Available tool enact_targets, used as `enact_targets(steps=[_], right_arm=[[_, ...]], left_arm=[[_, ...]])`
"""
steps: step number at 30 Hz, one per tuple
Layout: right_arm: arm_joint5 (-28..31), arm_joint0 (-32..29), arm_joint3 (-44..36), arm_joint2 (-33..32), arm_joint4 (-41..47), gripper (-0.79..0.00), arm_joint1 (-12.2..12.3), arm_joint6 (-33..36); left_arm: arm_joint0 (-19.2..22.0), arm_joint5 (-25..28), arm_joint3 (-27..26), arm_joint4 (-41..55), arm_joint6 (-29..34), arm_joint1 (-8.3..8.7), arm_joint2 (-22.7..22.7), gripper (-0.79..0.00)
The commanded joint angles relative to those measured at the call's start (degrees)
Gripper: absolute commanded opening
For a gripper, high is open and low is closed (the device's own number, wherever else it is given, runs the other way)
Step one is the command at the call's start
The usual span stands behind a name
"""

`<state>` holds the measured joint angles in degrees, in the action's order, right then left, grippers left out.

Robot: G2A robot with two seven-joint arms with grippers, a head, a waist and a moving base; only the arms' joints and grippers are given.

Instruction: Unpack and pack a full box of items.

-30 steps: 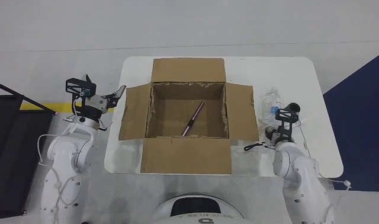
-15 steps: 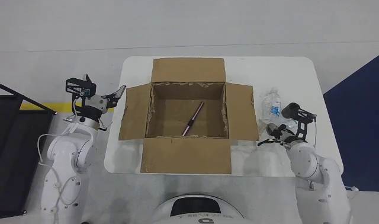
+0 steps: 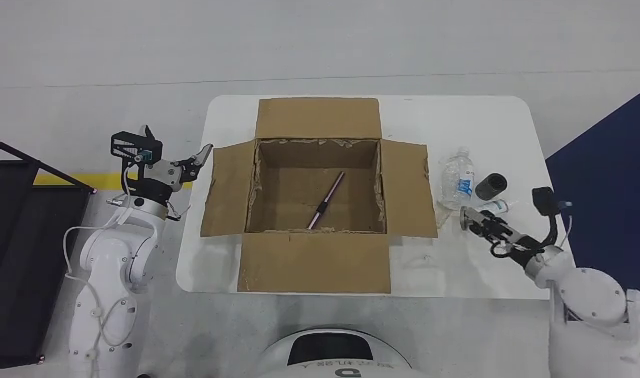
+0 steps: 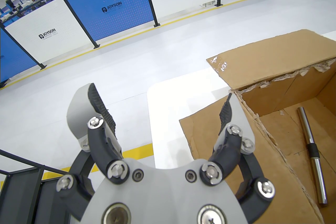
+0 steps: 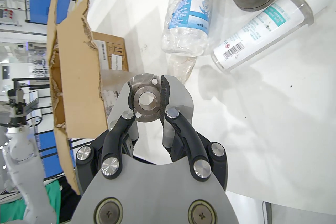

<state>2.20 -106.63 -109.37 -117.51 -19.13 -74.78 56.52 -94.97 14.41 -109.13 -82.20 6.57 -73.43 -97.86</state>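
Packing — right jaws clamp a metal flange over the worktop; left jaws gape wide. Next, likely: release it in the box — beside the rod.

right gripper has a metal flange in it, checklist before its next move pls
1. Grip on metal flange: ok; right gripper is shut on its hub.
2. Room in the box for set-down: ok; bare surface beside the rod.
3. Clearance to bottle: cannot tell; its wide base lies just past the fingertips.
4. Box filled: not ok; only a rod lies inside.
5. Left gripper free: ok; open, empty, beside the box's flap.
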Motion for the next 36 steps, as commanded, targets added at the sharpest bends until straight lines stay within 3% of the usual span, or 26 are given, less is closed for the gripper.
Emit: enact_targets(steps=[1, 12, 25, 30, 36], right_arm=[[0.4, 0.7, 1.1, -0.6, 3.7, -0.785, 0.2, 1.9], [2.7, 5.1, 7.7, -2.7, 22.0, -0.785, 2.1, 16.8], [2.8, 5.3, 7.7, -2.5, 22.9, -0.785, 2.1, 17.0], [2.3, 6.4, 1.8, 1.6, 24.5, -0.785, 2.3, 16.3], [-4.2, 11.0, -5.3, 9.4, 25.4, -0.785, 2.8, 17.0]], left_arm=[[0.0, 0.0, 0.0, 0.0, 0.0, 0.00, 0.0, 0.000], [0.0, 0.0, 0.0, 0.0, 0.0, 0.00, 0.0, 0.000], [0.0, 0.0, 0.0, 0.0, 0.0, 0.00, 0.0, 0.000], [0.0, 0.0, 0.0, 0.0, 0.0, 0.00, 0.0, 0.000], [0.0, 0.0, 0.0, 0.0, 0.0, 0.00, 0.0, 0.000]])
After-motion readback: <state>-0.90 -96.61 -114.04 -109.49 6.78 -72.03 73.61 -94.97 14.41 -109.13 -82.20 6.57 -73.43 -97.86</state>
